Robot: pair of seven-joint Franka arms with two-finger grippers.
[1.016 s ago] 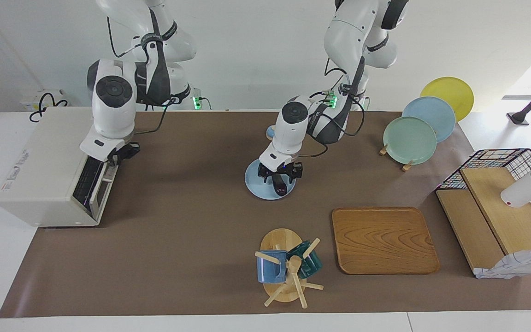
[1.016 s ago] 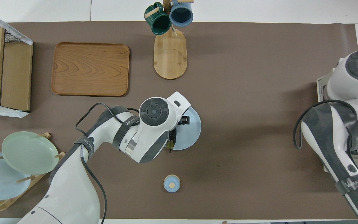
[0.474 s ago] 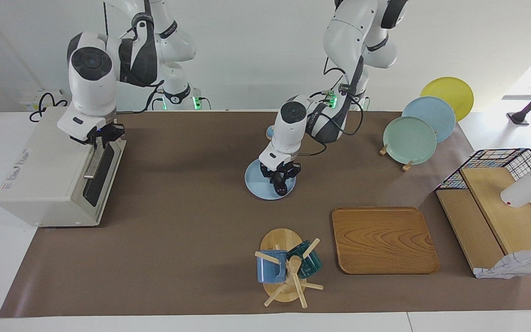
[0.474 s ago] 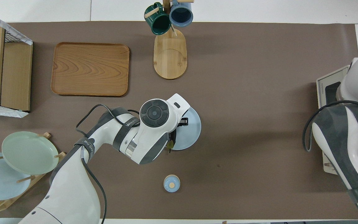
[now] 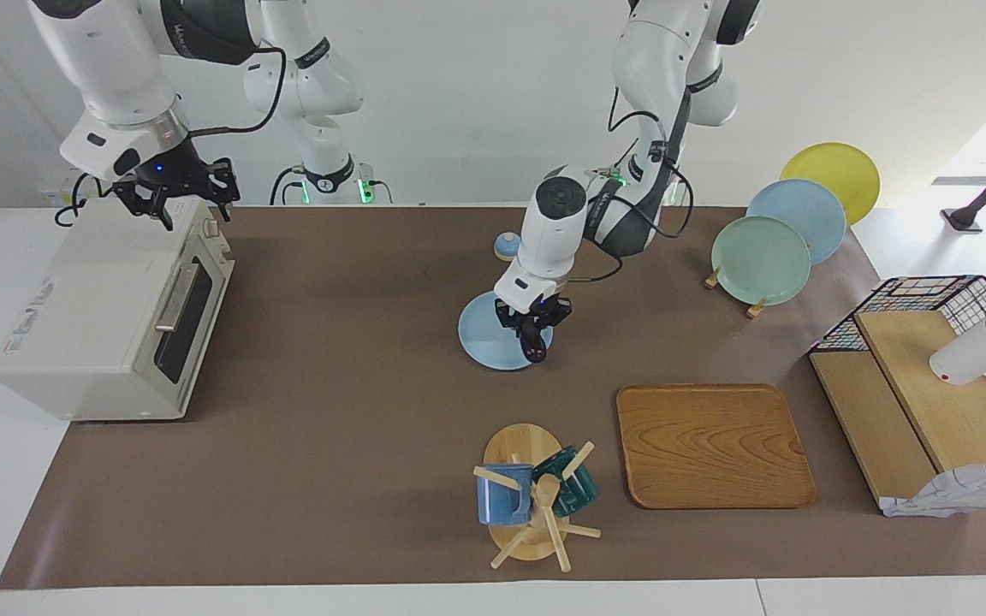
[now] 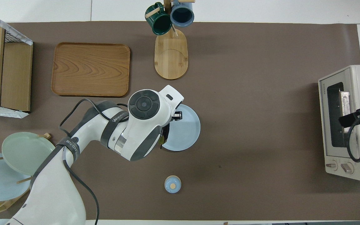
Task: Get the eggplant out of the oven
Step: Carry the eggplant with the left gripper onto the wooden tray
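— Cream-white oven [image 5: 91, 316] stood at the right arm's end of the table, yes? How was its door [image 5: 178, 323]?

— Yes, it sat partly on the brown mat [image 5: 330, 428], and the dark glass door was closed. The right gripper [image 5: 189, 198] hung in the air over the top of the oven, at the edge above the door. Its fingers were spread apart and nothing was between them.

— And where was the eggplant [image 5: 532, 349]?

— It was not in the oven. It was at the middle of the table, over the blue plate [image 5: 480, 342], at the edge of the plate toward the left arm's end. The left gripper [image 5: 534, 340] pointed down there, and its fingers were closed on the eggplant. I could not tell if the eggplant touched the plate or was just above it. In the overhead view the arm hid almost all of it.

— What else was on the mat?

— The mug stand [image 5: 527, 453] with two mugs was farther from the robots than the plate, then the wooden tray [image 5: 711, 445] beside it, and the plate rack [image 5: 763, 257].
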